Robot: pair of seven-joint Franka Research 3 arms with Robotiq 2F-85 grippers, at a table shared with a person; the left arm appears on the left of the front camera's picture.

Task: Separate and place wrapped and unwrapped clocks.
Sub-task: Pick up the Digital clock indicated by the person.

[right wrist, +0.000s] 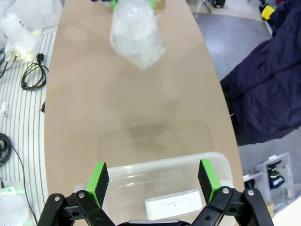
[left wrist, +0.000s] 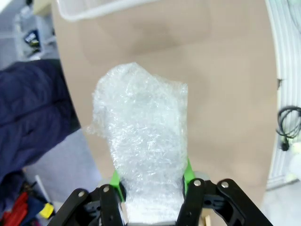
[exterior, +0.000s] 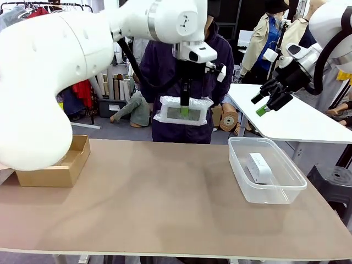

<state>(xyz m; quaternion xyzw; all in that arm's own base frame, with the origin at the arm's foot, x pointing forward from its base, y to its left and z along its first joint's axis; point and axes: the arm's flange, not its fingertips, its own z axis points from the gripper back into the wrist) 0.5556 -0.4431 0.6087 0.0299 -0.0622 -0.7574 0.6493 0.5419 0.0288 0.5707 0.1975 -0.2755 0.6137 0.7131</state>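
Observation:
A bubble-wrapped clock (exterior: 183,111) hangs high above the table's far edge, in front of the person. My left gripper (exterior: 185,111) is shut on it from above. In the left wrist view the wrapped clock (left wrist: 143,136) sits between the green pads (left wrist: 188,172). An unwrapped white clock (exterior: 258,168) lies in the clear plastic bin (exterior: 286,190) at the right. My right gripper (exterior: 265,104) hovers open high above the bin, holding nothing. The right wrist view looks down past that gripper (right wrist: 153,176) at the bare clock (right wrist: 175,204) in the bin (right wrist: 141,172), with the wrapped clock (right wrist: 135,35) farther off.
An open cardboard box (exterior: 60,165) stands at the table's left edge, partly behind my left arm. The person in dark clothing (exterior: 181,82) stands at the far side. A white table (exterior: 286,113) lies behind at the right. The brown tabletop (exterior: 154,198) between box and bin is bare.

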